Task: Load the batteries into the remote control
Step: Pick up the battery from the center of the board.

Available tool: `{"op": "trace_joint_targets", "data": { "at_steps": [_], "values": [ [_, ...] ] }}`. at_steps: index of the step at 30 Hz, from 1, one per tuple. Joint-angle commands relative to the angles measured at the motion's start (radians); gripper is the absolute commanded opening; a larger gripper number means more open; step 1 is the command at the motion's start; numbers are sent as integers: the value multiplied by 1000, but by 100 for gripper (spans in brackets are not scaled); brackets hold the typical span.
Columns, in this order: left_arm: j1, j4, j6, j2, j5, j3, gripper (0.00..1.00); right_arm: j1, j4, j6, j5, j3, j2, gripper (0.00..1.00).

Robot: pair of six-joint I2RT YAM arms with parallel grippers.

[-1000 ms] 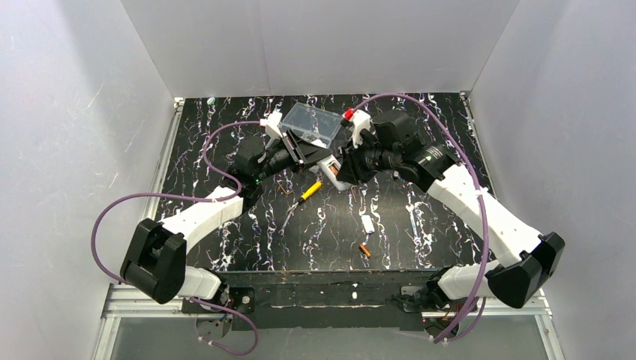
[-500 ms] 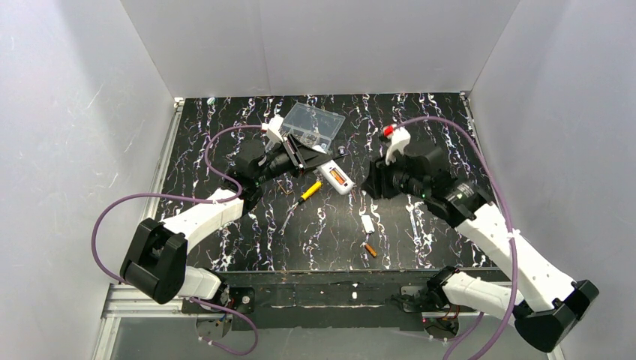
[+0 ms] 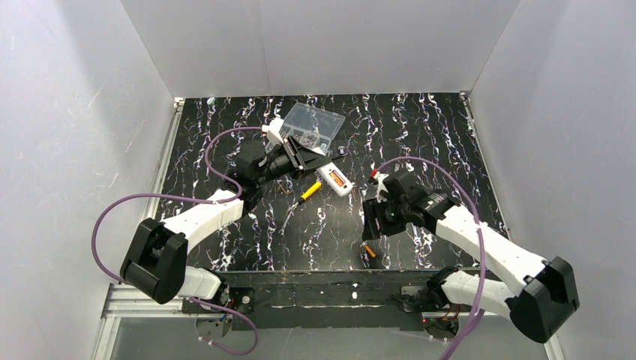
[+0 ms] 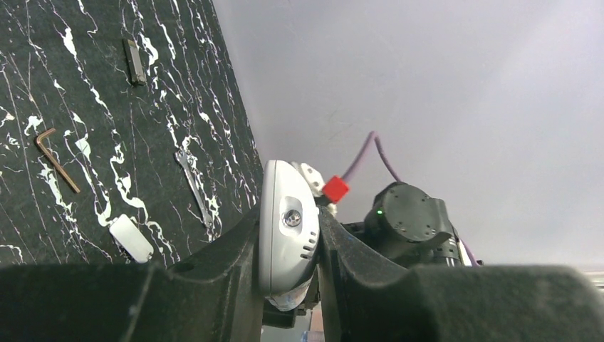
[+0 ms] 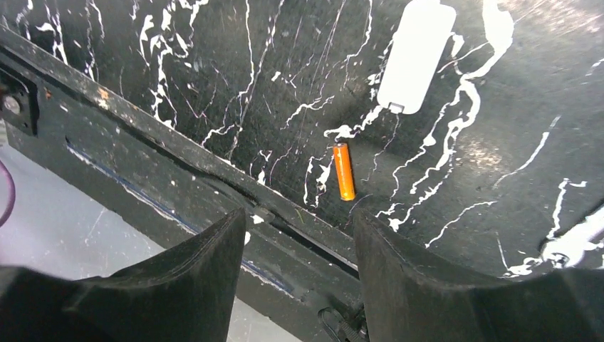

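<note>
Top external view shows that the right arm has swung away from the remote control (image 3: 328,175) to the table's near edge. Its right gripper (image 3: 373,219) is now spread wide over the loose battery (image 3: 367,251). One orange cell (image 3: 339,180) already sits in the remote's bay, so this looks like the fetch for the second. The left gripper (image 4: 288,235) stays clamped on the remote. The right wrist view shows the white battery cover (image 5: 415,57) and the battery lying untouched ahead of the open fingers.

Matt black white-veined table (image 3: 435,150), glossy white plastic remote control (image 4: 287,228), shiny orange battery (image 5: 344,172)
</note>
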Motion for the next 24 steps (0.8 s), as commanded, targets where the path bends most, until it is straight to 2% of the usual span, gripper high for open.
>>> {"op": "trace_joint_targets", "data": {
  "at_steps": [1,4,11,17,24],
  "values": [
    [1,70,8,-15,41,39,0,3,26,-24,-70,-8,62,65],
    [1,69,8,-11,43,45,0,8,40,-32,-57,-7,110,62],
    [1,60,10,-12,49,50,0,57,71,-25,-28,-3,249,43],
    [2,58,12,-14,46,46,0,121,63,9,50,3,343,39],
    [1,63,8,-10,48,45,0,140,53,47,136,4,377,37]
  ]
}}
